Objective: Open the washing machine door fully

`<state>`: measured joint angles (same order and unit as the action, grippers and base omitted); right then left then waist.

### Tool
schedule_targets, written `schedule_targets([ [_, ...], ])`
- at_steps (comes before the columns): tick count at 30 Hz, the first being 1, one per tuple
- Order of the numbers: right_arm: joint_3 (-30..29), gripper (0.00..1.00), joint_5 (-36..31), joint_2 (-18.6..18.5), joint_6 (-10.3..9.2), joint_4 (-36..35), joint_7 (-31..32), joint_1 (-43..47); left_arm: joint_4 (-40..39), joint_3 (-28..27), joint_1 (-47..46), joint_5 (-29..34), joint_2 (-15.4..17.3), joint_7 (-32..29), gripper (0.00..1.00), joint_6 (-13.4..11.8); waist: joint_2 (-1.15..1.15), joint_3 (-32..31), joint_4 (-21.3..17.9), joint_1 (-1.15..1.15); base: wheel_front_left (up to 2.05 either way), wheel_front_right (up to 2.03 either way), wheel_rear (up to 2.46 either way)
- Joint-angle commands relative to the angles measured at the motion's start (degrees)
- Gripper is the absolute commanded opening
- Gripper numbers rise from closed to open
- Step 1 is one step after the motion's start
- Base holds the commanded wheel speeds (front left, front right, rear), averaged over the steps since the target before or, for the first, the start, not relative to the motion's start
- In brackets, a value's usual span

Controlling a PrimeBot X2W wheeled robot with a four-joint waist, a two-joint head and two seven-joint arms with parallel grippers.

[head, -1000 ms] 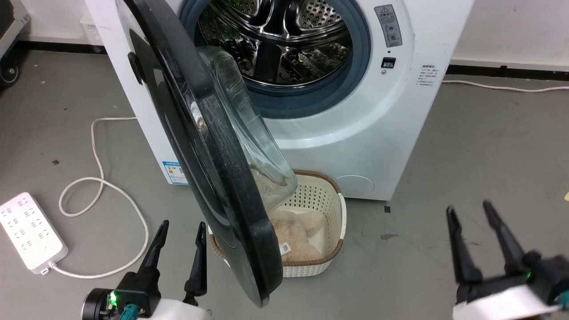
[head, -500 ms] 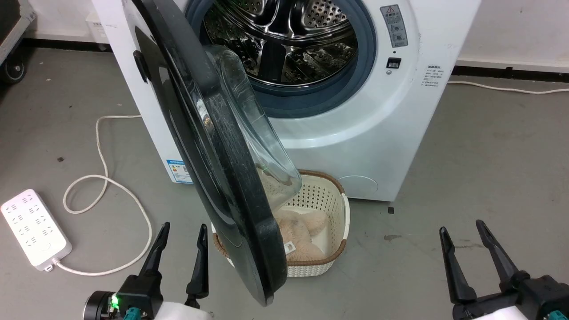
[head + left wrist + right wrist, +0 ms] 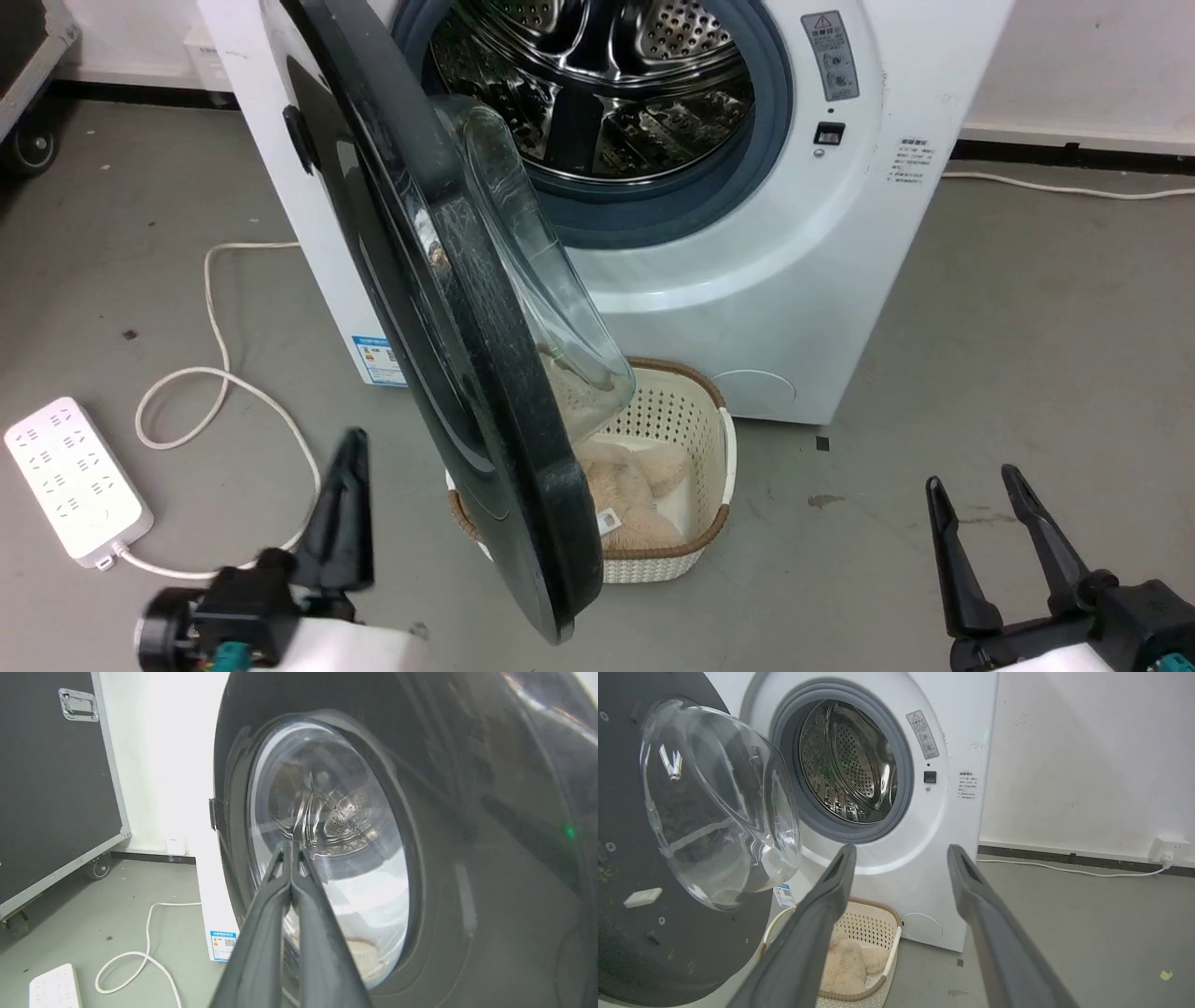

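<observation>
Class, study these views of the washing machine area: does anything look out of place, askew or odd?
Mildly, yes. A laundry basket holding something fluffy sits in front of the washing machine, right beneath the part-open door, whose lower edge hangs over it. A power strip lies loose on the floor to the left.

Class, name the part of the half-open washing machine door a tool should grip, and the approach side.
Probably the black rim of the washing machine door, at its free edge, approached from the robot's side: it stands edge-on, thin enough to pinch across. The glass bowl bulges, offering no hold.
</observation>
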<state>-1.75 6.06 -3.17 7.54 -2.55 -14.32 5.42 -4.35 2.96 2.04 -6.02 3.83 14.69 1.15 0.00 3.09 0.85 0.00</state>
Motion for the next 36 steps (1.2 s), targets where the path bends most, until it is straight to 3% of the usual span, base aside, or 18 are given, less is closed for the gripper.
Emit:
schedule_targets([
  [1, -0.15, 1.0, 0.23, 0.29, -0.05, 0.13, -0.42, -0.04, -1.93, -0.45, -0.97, -0.99, -0.43, 0.3, 0.0, -0.2, 0.0, -0.19, -0.03, 0.0, 0.0, 0.0, 0.0],
  [9, -1.11, 1.0, 0.04, 0.29, -0.05, 0.38, -0.22, -0.04, -13.26, 0.51, -5.69, -2.2, -0.75, -1.04, 0.0, -2.21, 0.0, -1.21, -0.18, 0.0, 0.0, 0.0, 0.0],
  [19, -0.24, 1.0, 0.51, 0.29, -0.05, 1.02, -0.13, -0.31, -19.94, 16.2, -7.58, -1.31, -0.92, -11.66, 0.0, -3.05, 0.0, -1.23, -1.49, 0.0, 0.0, 0.0, 0.0],
  [27, -0.55, 1.0, 0.81, 0.29, -0.05, 1.67, -0.22, -0.73, -12.0, 26.7, -3.14, -4.28, -0.94, -15.41, 0.0, -3.91, 0.0, -0.23, -1.84, 0.0, 0.0, 0.0, 0.0],
  [36, -0.32, 1.0, 1.2, 0.29, -0.05, 2.31, -0.36, -1.54, 1.58, 25.8, -4.18, -8.93, -0.94, -12.65, 0.0, -5.98, 0.0, 0.91, -1.35, 0.0, 0.0, 0.0, 0.0],
])
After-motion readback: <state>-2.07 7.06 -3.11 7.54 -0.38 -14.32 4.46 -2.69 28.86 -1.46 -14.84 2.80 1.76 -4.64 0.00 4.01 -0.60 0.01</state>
